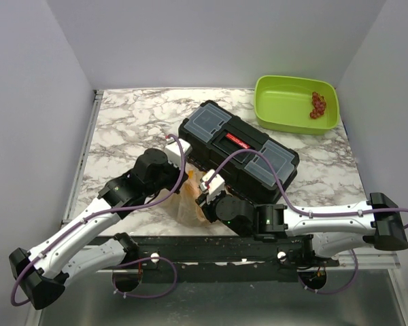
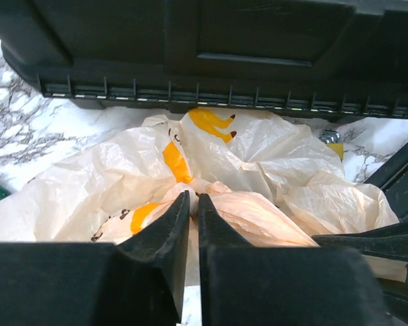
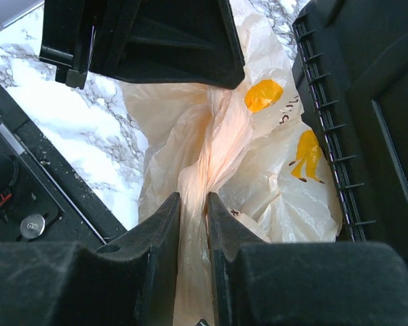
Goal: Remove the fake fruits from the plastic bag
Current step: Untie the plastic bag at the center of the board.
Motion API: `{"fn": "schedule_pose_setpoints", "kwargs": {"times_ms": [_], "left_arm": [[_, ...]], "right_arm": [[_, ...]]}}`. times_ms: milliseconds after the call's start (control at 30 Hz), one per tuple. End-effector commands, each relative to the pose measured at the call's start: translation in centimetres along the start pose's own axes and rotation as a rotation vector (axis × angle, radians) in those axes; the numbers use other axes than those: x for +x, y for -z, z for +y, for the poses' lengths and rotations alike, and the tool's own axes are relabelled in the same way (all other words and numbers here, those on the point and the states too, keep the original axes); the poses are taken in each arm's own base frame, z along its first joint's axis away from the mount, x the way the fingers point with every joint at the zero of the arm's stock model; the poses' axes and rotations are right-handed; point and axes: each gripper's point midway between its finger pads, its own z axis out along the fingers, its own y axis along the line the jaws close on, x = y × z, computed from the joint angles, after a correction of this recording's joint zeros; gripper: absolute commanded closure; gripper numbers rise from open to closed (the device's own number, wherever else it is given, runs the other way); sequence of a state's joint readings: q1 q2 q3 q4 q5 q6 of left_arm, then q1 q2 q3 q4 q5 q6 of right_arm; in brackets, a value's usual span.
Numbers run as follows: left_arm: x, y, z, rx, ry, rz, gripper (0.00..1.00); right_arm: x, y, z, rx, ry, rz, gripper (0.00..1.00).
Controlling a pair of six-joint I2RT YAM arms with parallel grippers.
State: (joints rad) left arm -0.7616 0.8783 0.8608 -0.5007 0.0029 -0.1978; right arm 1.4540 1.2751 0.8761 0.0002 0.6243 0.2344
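Observation:
The plastic bag (image 1: 189, 204) is held crumpled above the marble table in front of the black toolbox (image 1: 238, 149). It is thin, tan and printed with orange bananas. In the left wrist view my left gripper (image 2: 193, 195) has its jaws nearly together on a thin fold of the plastic bag (image 2: 258, 149). In the right wrist view my right gripper (image 3: 194, 197) pinches a twisted strand of the plastic bag (image 3: 217, 136), which stretches up toward the left gripper's black body (image 3: 143, 41). The fake fruits are hidden; none shows through the film.
The toolbox's long side (image 2: 224, 95) stands right behind the bag, and its ribbed edge (image 3: 326, 136) is close on the right. A lime-green bin (image 1: 296, 102) at the back right holds a cluster of small red grapes (image 1: 317, 104). Both arms crowd the table's near edge.

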Motion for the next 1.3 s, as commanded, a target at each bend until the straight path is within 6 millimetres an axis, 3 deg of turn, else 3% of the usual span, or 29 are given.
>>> {"fn": "schedule_pose_setpoints", "kwargs": {"times_ms": [0,300,433,633,1067,1267], "left_arm": [[-1.4,1.2,1.5,-0.091,-0.027,-0.031,1.0],[-3.1,4.2,7.5,-0.451,0.04,-0.15,1.0],[-3.4,6.2,9.1,-0.534,0.088,-0.222,1.0],[-4.2,7.7,9.4,-0.524,0.128,-0.331,1.0],[-3.7,7.9,10.3,-0.559,0.067,-0.336,1.0],[-4.4,9.0,9.2,-0.496,0.044,-0.329,1.0]], "right_arm": [[-0.7,0.6,-0.4,0.011,-0.025,-0.025,0.77],[-0.4,1.4,-2.0,0.065,-0.062,-0.042,0.75],[0.4,2.1,-2.9,0.086,-0.084,-0.035,0.79],[1.4,2.5,-3.5,0.094,-0.109,-0.032,0.98],[6.6,4.2,-5.7,0.156,-0.166,0.08,0.99],[6.0,5.0,-5.6,0.115,-0.238,0.037,0.99]]}}
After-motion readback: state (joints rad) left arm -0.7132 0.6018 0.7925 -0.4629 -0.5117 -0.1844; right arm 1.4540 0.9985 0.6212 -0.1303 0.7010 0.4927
